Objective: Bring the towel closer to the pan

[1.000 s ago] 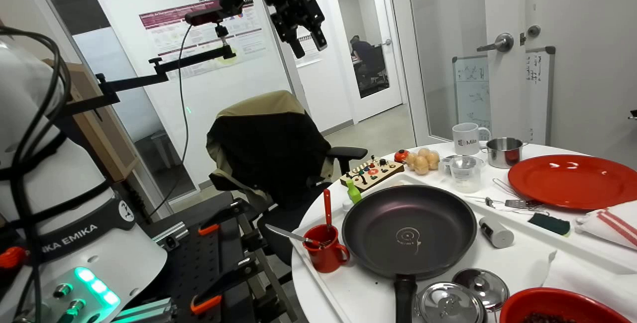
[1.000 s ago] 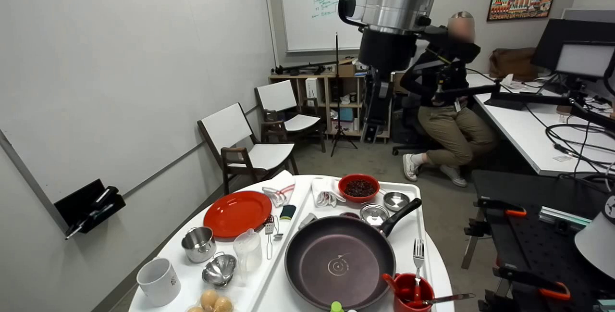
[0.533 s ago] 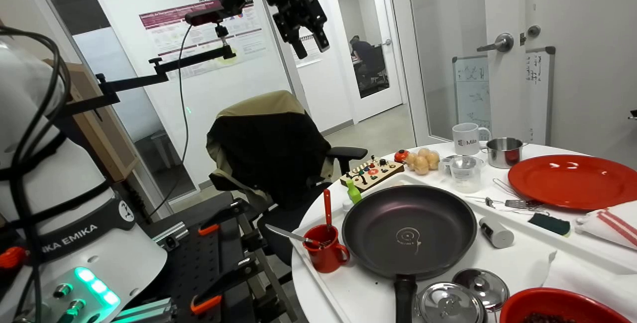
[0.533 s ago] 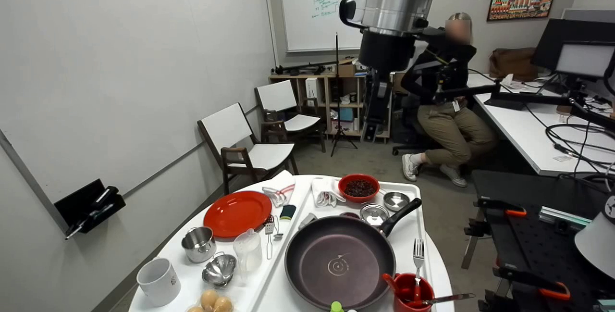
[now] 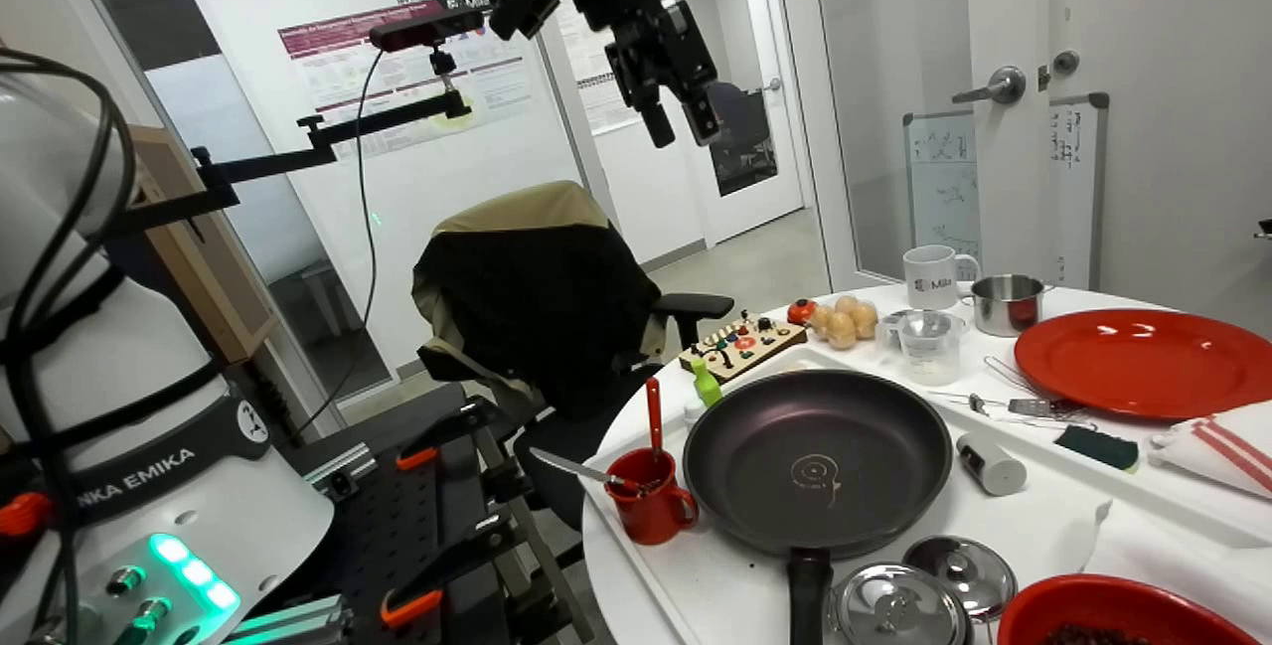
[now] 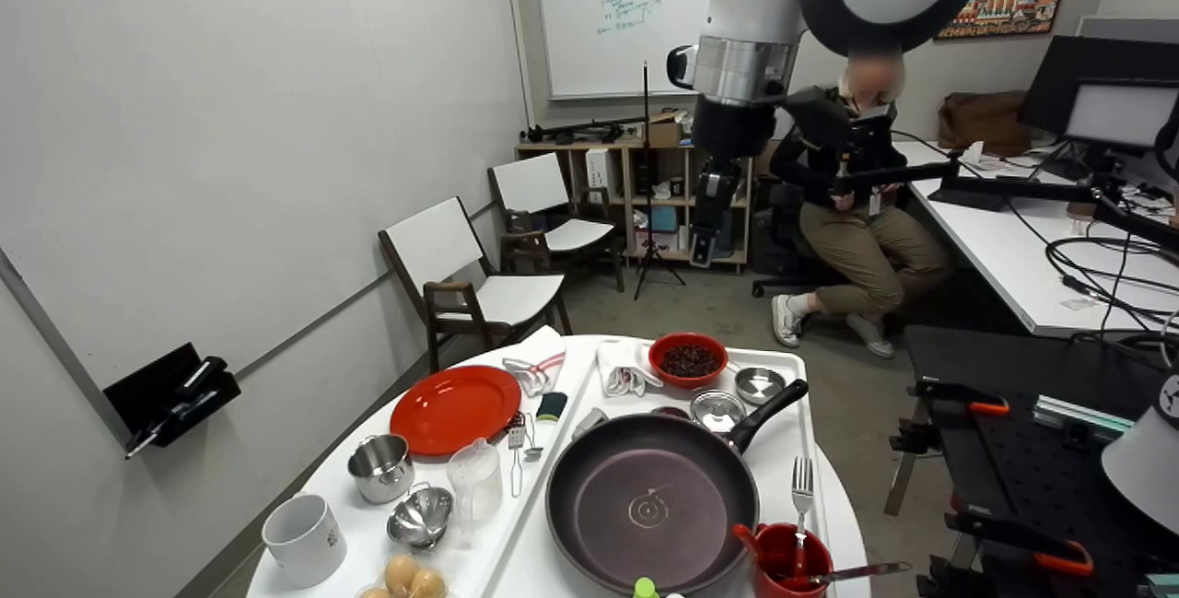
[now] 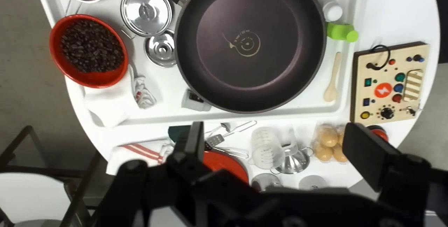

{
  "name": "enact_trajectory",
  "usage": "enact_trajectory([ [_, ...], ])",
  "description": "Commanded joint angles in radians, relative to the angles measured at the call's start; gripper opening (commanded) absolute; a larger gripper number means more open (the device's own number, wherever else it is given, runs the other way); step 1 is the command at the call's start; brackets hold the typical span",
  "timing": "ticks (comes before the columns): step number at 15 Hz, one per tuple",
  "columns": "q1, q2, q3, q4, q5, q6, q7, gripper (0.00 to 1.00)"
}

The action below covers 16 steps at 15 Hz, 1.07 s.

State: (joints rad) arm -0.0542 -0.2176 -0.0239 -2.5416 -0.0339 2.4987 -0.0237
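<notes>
The dark frying pan point(image 5: 815, 471) lies on the white tray in both exterior views point(image 6: 649, 510) and in the wrist view point(image 7: 249, 41). Two white towels show. A towel with red stripes point(image 5: 1227, 446) lies off the tray beside the red plate; it shows in an exterior view point(image 6: 539, 366) and the wrist view point(image 7: 140, 151). Another towel point(image 6: 626, 368) lies on the tray, touching the red bowl, in the wrist view point(image 7: 113, 104) partly hidden by it. My gripper point(image 5: 684, 136) is open and empty, high above the table; its fingers are wide apart in the wrist view point(image 7: 274, 132).
The tray point(image 7: 224, 116) also holds a red bowl of dark beans point(image 7: 91, 50), steel lids point(image 7: 146, 12) and a red mug with cutlery point(image 5: 651, 506). Off the tray are a red plate point(image 6: 456, 409), a steel pot point(image 6: 380, 469), a clear jug point(image 6: 476, 478) and eggs point(image 7: 329, 143).
My arm has moved: the gripper is lower and further right in an exterior view, closer to the table side. It stays open. The towels and pan have not moved.
</notes>
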Motion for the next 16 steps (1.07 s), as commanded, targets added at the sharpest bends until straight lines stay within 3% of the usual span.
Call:
enact_trajectory([
  [1, -0.053, 0.088, -0.062, 0.027, -0.012, 0.082, -0.01, 1.0],
  [5, -0.113, 0.191, -0.133, 0.074, 0.001, 0.15, -0.012, 1.0],
  [9, -0.144, 0.299, -0.177, 0.135, 0.083, 0.219, -0.122, 1.0],
  [12, -0.175, 0.382, -0.165, 0.193, 0.193, 0.235, -0.242, 1.0],
  [16, -0.213, 0.497, -0.117, 0.25, 0.257, 0.238, -0.339, 1.0],
])
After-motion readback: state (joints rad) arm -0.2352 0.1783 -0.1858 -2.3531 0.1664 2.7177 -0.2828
